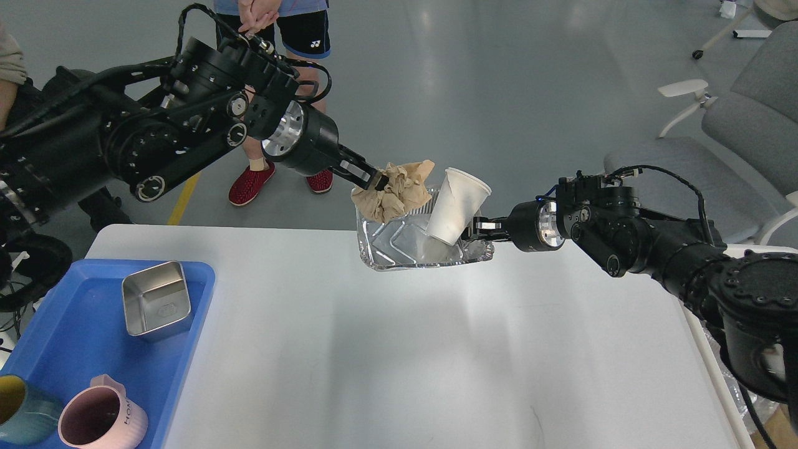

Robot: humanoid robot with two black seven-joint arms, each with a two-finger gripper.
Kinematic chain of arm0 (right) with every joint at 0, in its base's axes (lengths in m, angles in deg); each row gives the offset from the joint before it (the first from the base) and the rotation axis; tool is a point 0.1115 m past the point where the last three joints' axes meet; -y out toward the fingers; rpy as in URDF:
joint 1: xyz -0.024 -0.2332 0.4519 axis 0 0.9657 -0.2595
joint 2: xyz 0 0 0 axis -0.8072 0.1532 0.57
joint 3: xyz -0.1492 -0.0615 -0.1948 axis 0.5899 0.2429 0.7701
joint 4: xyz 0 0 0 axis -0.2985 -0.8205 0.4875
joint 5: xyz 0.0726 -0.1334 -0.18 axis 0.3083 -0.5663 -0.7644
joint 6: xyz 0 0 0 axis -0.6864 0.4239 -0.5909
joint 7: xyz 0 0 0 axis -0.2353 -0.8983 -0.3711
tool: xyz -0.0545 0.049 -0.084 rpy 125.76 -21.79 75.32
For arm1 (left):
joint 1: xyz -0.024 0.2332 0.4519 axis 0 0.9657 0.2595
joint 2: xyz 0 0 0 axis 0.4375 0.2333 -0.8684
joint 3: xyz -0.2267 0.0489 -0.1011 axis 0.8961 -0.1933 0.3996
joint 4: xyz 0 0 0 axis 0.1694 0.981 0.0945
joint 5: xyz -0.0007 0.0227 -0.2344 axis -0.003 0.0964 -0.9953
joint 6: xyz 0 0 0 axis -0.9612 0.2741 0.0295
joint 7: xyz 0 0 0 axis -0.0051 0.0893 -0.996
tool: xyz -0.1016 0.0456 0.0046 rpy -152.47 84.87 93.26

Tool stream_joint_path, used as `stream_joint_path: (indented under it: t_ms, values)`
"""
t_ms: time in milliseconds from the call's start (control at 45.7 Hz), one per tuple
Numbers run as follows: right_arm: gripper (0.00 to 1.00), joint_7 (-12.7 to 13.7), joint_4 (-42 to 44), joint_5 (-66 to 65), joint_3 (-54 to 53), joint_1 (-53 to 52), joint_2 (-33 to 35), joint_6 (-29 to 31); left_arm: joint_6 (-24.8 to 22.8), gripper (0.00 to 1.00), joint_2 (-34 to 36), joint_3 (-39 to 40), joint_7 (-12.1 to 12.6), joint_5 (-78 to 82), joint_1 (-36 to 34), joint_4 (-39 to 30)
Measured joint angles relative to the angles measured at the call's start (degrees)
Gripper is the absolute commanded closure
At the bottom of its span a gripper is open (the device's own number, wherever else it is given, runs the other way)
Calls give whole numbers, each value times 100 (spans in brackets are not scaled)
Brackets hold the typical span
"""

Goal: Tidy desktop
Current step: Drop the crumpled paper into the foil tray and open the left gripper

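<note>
Your right claw pinches the foil tray by its rim, lifted above the bench as a catch-all. Your left claw, clamped on the crumpled paper, holds it over the tray beside the cup.

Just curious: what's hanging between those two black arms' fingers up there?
In the head view, a foil tray with a white paper cup leaning in it, held up by the right fingers; the left fingers hold crumpled brown paper over its rim.

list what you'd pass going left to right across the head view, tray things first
teal mug → pink mug → steel box → crumpled brown paper → white paper cup → grey chair
</note>
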Motion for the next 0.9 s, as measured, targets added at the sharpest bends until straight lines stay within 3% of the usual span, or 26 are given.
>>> stream_joint_path:
  t_ms: [219,263,285,394,525,700,897]
  values:
    - [100,0,1,0,0,-41,21,15,279,100,-502,-199,5,-5,213,438]
    - [100,0,2,0,0,-41,26,16,319,96,-521,-211,5,-14,235,482]
    - [100,0,4,0,0,-41,27,17,338,91,-531,-216,5,-24,244,501]
    - [100,0,11,0,0,-38,32,17,381,47,-562,-219,12,-81,252,528]
    - [100,0,13,0,0,-26,32,12,484,23,-565,-183,24,-152,268,537]
    - [100,0,17,0,0,-25,31,9,665,13,-552,-208,26,-287,270,541]
    - [100,0,17,0,0,-19,38,9,679,10,-550,-209,19,-338,276,546]
